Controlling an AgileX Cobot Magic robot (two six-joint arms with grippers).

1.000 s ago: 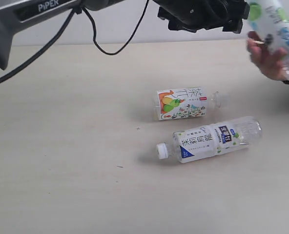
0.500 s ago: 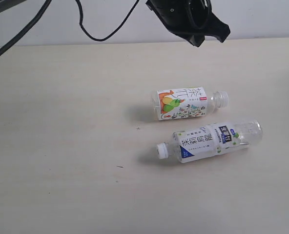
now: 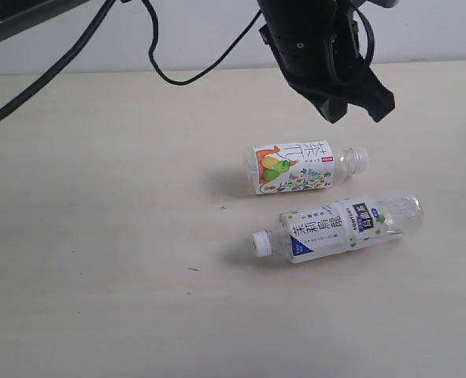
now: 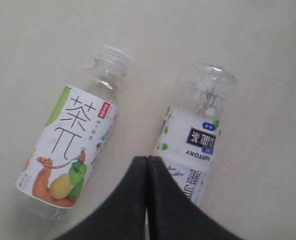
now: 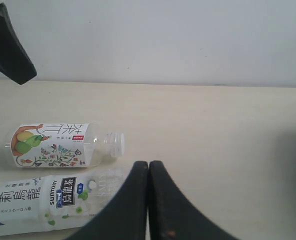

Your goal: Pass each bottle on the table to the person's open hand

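You seem to be reaching for a bottle: left gripper [image 4: 147, 162] empty, jaws together, above pear-label bottle [image 4: 70, 150] and blue-label bottle [image 4: 195, 145]. Open, then descend onto one.

You have your right pincer [image 5: 148, 169] with its two black tips pressed together over the pale desk [image 5: 228, 130], where the pear-label bottle [image 5: 63, 145] and the blue-label bottle [image 5: 38, 202] lie on their sides just beside each other, below a black pointed part [image 5: 8, 50].
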